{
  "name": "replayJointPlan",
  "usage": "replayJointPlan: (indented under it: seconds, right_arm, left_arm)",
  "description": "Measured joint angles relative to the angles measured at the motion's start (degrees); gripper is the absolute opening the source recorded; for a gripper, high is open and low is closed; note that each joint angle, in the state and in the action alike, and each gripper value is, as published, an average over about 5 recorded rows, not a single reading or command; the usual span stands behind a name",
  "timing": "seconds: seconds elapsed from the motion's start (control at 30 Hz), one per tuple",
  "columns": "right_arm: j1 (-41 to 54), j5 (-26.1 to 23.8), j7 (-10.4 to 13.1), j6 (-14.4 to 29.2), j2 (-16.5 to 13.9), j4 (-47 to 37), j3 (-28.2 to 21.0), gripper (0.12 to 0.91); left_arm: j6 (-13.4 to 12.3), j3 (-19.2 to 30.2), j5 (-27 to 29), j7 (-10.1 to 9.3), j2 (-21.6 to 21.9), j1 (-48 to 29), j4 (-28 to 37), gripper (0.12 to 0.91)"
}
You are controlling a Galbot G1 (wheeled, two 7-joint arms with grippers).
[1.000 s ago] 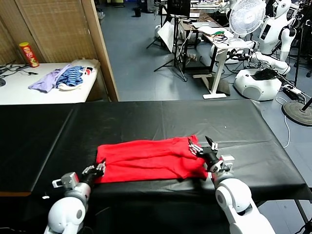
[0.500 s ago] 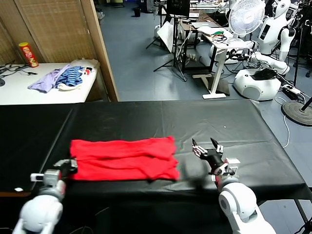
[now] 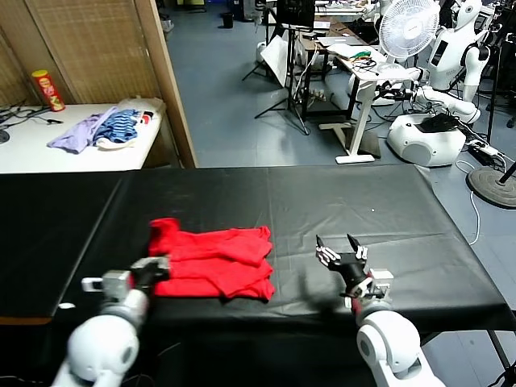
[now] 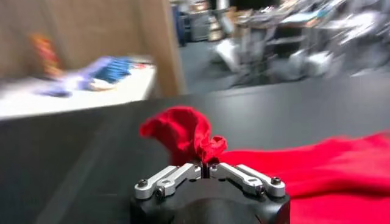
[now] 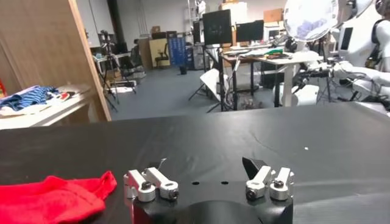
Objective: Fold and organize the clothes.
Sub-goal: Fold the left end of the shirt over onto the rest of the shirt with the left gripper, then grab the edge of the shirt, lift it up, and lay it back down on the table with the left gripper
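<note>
The clothes are one red T-shirt (image 3: 218,262), lying bunched in folds on the black table (image 3: 363,201), left of centre near the front edge. My left gripper (image 3: 155,270) is at the shirt's left end, shut on a pinch of the red fabric (image 4: 189,131), which stands up in a crumpled peak above the fingertips. From there the shirt (image 4: 341,167) lies in bunched folds and spreads away. My right gripper (image 3: 340,256) hovers open a little right of the shirt's right edge, with nothing between its fingers (image 5: 152,182). In its wrist view, a corner of the shirt (image 5: 55,198) lies off to one side.
A white side table (image 3: 32,149) at the back left holds lilac and blue-striped garments (image 3: 101,129) and a red can (image 3: 47,89). A wooden partition (image 3: 165,72) stands behind the black table. Desks, a fan (image 3: 407,28) and another white robot (image 3: 427,121) stand beyond it.
The left gripper dragged the shirt leftward, then came back right with the left end lifted. The shirt is now shorter and more bunched. The right gripper drew back from the shirt's right end.
</note>
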Motion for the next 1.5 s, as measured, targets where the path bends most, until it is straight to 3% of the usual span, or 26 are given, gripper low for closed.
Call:
replayJointPlan:
  seconds: [0.3,0.63,0.77,0.87,1.1,1.2,1.3,1.5]
  right_arm:
    - [-0.6,-1.2,0.0,-0.2,1.0,0.1,0.0,0.798]
    - [0.1,-1.5,-0.4,-0.3,1.2,-0.6,-0.8,0.798]
    - [0.6,-1.4,-1.6,-0.3,0.8,-0.6,-1.4,0.798]
    - [1.2,-1.2,-2.6,-0.1,0.3,-0.8,-2.0,0.798]
    - [3.3,0.2,-4.3,0.0,-0.5,-2.2,-4.4,0.798]
    - [4.7,0.6,-5.0,-0.2,-0.7,-3.1,-5.9,0.798]
    - [6.7,0.6,-5.8,-0.4,-0.5,-4.4,-8.0,0.798]
    - [12.4,-1.6,-6.6,-0.8,0.7,-9.6,-14.3,0.798]
  left_arm:
    - [-0.1,7.3,-1.9,-0.76,-7.7,-5.8,3.5,0.15]
    - [-0.9,9.0,-1.4,-1.57,-12.4,-6.5,6.5,0.15]
    - [-2.2,9.2,-0.2,-1.08,-14.1,-6.2,7.5,0.157]
    - [-3.4,9.2,-0.2,-0.27,-15.3,-6.1,8.1,0.244]
    - [-4.8,9.5,-4.0,0.4,-18.6,-6.0,7.3,0.619]
    - [-5.3,8.5,-5.0,1.06,-18.5,-5.4,5.9,0.739]
    - [-5.9,6.6,-3.5,1.62,-17.2,-4.5,4.7,0.79]
    - [-8.3,1.9,2.6,4.22,-13.2,-2.0,5.4,0.798]
